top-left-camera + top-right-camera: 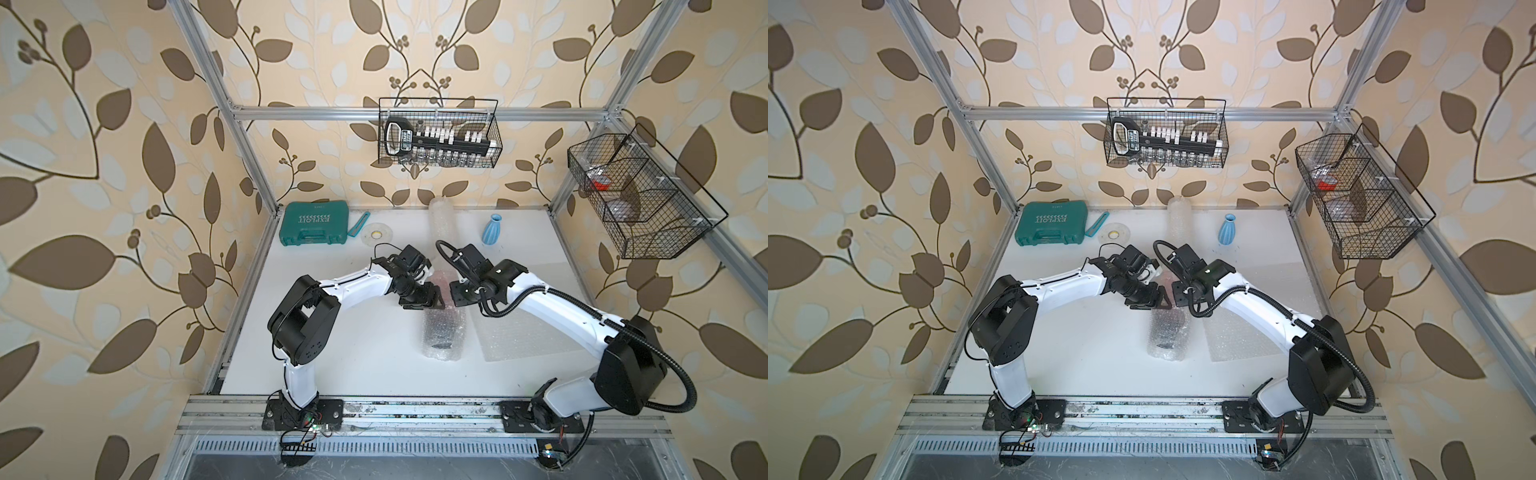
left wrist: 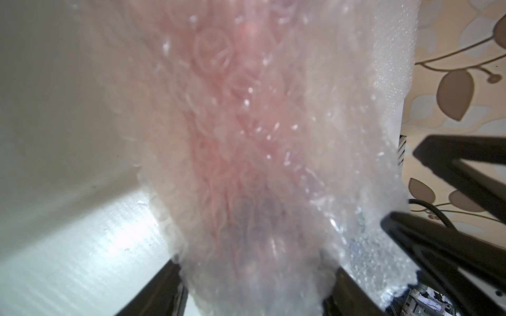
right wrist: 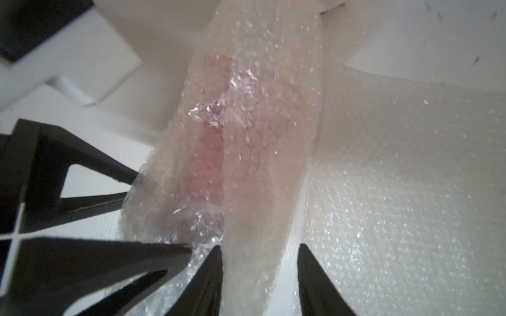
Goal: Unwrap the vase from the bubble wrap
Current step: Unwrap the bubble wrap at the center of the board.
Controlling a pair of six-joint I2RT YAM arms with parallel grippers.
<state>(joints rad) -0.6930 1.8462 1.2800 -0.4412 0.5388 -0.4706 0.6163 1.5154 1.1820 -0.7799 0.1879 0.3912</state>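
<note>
Whitish bubble wrap point(image 1: 442, 336), teal case point(image 1: 313, 229), leaf-patterned wallpaper point(image 1: 124, 124)

White arms point(image 1: 357, 284), black joints point(image 1: 303, 318), corrugated cable point(image 1: 536, 291).

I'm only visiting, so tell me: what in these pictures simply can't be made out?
The wrapped vase: the left wrist view shows only a pink blur through the bubble wrap, so its shape is hidden.
A dark shape low inside the bubble wrap: in both top views the wrap layers obscure it.
The side wire basket: in both top views its contents are too small and sit behind mesh.
</note>
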